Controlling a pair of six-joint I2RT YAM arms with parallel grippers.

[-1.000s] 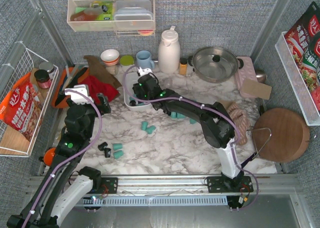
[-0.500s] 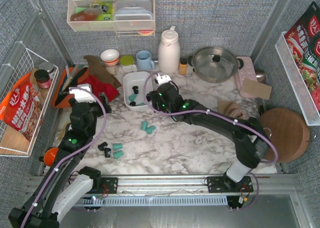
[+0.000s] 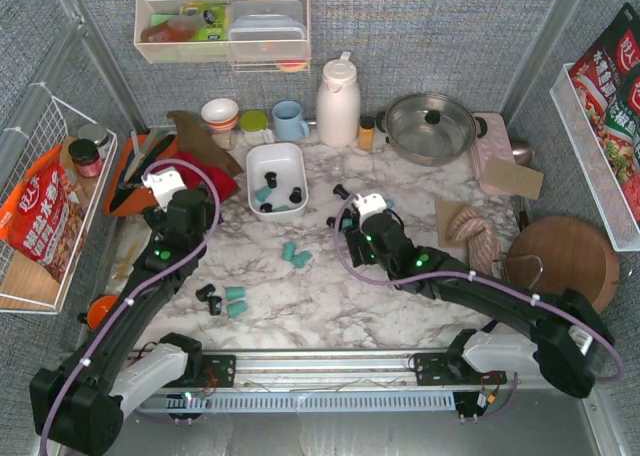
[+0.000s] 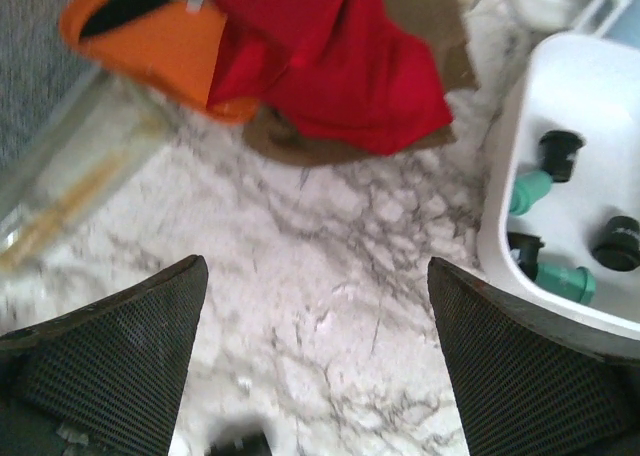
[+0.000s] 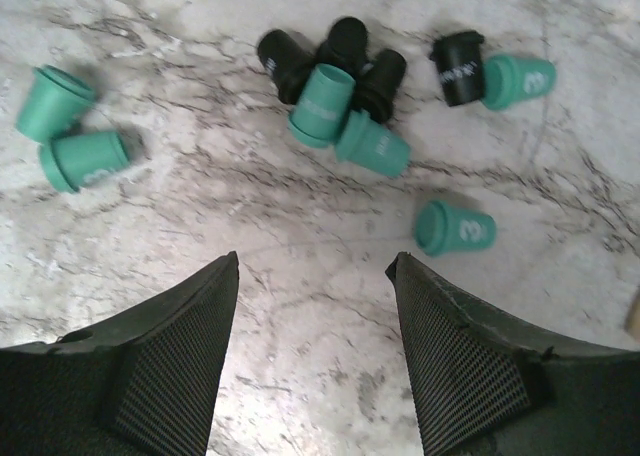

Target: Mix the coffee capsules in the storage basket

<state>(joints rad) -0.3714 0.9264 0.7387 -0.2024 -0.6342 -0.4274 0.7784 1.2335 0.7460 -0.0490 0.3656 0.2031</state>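
Note:
The white storage basket (image 3: 277, 156) (image 4: 497, 208) stands at the back middle of the marble table and holds a few coffee capsules, teal (image 4: 528, 189) and black (image 4: 560, 148). More capsules lie loose on the marble: a teal pair (image 3: 294, 254), a black-and-teal group (image 3: 225, 298), and a mixed heap (image 5: 335, 96). A single teal capsule (image 5: 455, 226) lies just ahead of my right fingers. My right gripper (image 3: 352, 238) (image 5: 314, 266) hangs open over bare marble near that heap. My left gripper (image 3: 200, 214) (image 4: 316, 276) is wide open and empty, left of the basket.
A red cloth (image 3: 205, 176) (image 4: 330, 66) and an orange bag (image 4: 150, 36) lie behind the left gripper. Along the back stand a bowl (image 3: 220, 112), blue mug (image 3: 290, 119), white jug (image 3: 338, 101) and steel pan (image 3: 432, 126). A round wooden board (image 3: 565, 268) sits right.
The right arm has drawn back from the basket, toward the near right, and now hangs over the loose capsules. The left arm has come down lower, still left of the basket.

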